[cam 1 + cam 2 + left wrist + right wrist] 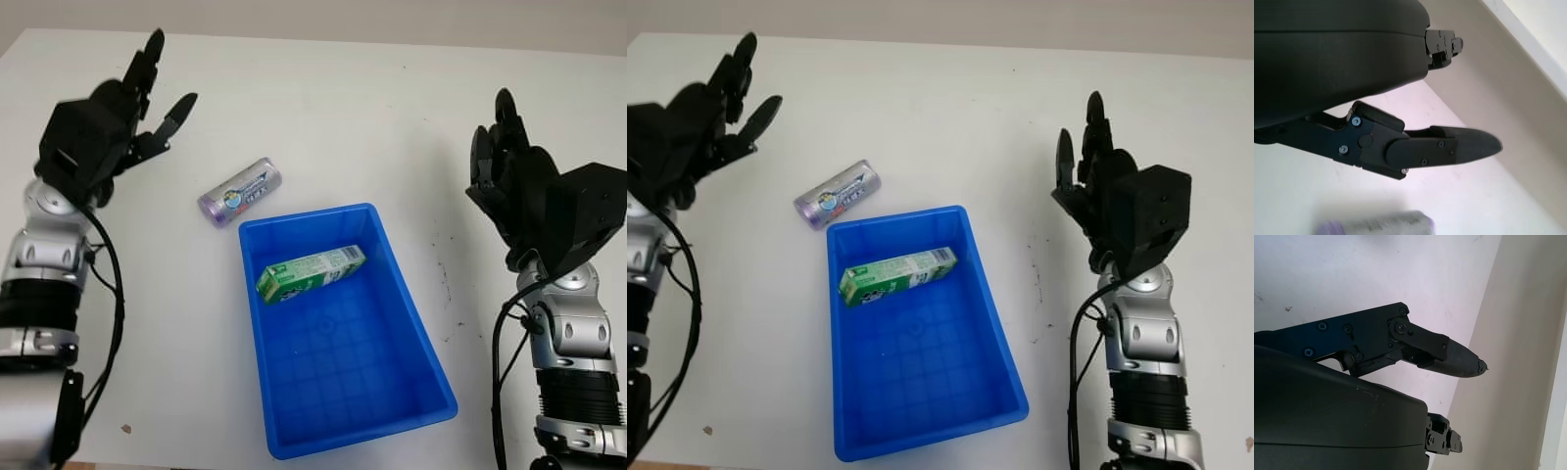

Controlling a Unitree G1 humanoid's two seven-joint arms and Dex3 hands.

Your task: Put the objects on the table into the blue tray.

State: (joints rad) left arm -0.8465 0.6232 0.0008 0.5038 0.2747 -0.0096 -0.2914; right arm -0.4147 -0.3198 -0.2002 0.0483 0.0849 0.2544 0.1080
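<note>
A blue tray (392,323) stands in the middle of the white table. Inside it, near its far end, lies a green and white box (312,272). A silver and purple can (240,193) lies on its side on the table just beyond the tray's far left corner; its blurred top edge also shows in the left wrist view (1376,226). My left hand (147,93) is open, raised above the table to the left of and beyond the can. My right hand (500,147) is open at the right side, away from the tray.
The table's far edge (313,37) runs along the top, with a beige wall behind. Small dark specks (449,284) mark the table surface right of the tray. A small brown spot (124,428) lies near the front left.
</note>
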